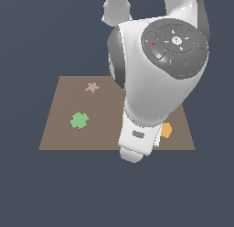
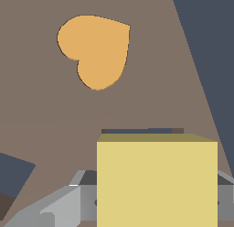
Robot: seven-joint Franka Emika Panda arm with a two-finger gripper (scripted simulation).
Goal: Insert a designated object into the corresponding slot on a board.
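Yellow block point(image 2: 156, 182) fills the lower part of my wrist view, square face toward the cam, top face a darker olive strip. Grey fingers point(image 2: 55, 205) sit on both sides of it, pressed against its flanks, so the gripper point(image 2: 156, 203) is pinching the block. Just past the block's top edge I see a thin dark navy sliver w/ brown ends, prob. the slot point(image 2: 137, 131), mostly hidden behind the block. Can't tell if the block is touching it or hanging above it.

Orange heart point(image 2: 96, 50) lies flat on the brown board point(image 2: 36, 98), beyond the block and apart from it. Another navy patch point(image 2: 13, 173) shows at the wrist view's edge near one finger; could be the smaller cut-out, not sure. Navy floor point(image 2: 210, 61) shows past the board's edge.

Ext. view: the white arm point(image 1: 155, 84) covers most of the board's point(image 1: 59, 130) right portion, so I don't see the block, gripper or slot there. Only a bit of the heart point(image 1: 167, 130) peeks out next to the wrist, near the board's front edge toward the exterior view's right. Green clover point(image 1: 79, 120) sits on the exterior view's left part of the board, and a tan star point(image 1: 92, 87) lies farther back, well apart from the arm's tip.
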